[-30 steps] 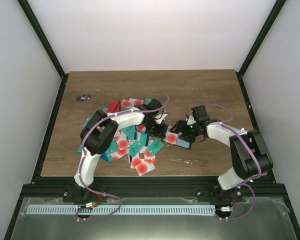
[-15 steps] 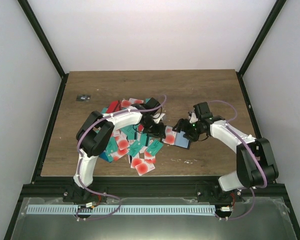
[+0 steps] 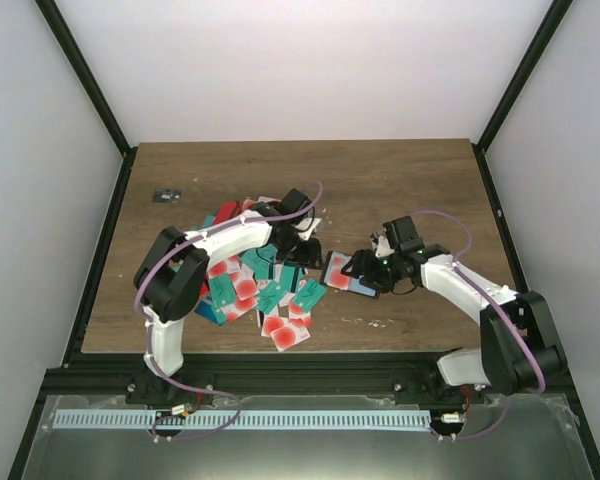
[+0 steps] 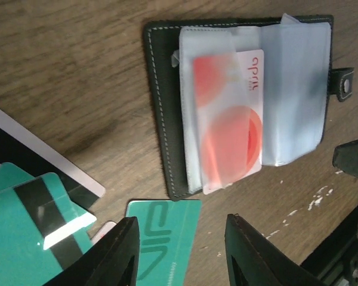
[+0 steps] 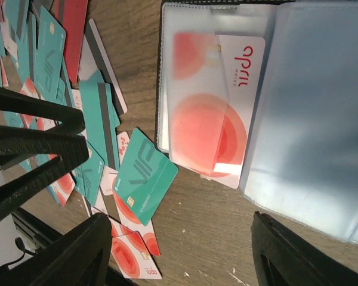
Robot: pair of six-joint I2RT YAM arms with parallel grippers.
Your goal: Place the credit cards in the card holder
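Note:
The black card holder (image 3: 342, 273) lies open on the wood between my two grippers. A white card with a red circle (image 4: 230, 119) sits partly inside its clear sleeve, its lower end sticking out; it also shows in the right wrist view (image 5: 218, 119). My left gripper (image 3: 298, 243) is open and empty, over a teal card (image 4: 164, 238) just short of the holder (image 4: 167, 119). My right gripper (image 3: 372, 266) is open and empty at the holder's right side (image 5: 298, 107). The pile of credit cards (image 3: 255, 285) lies left of the holder.
A tiny dark grey object (image 3: 166, 195) lies at the far left of the table. Loose teal and red-circle cards (image 5: 140, 179) spread toward the table's front edge. The left gripper's black fingers (image 5: 30, 143) show in the right wrist view.
My left gripper has drawn back up and left, away from the holder. The holder has shifted a little to the left.

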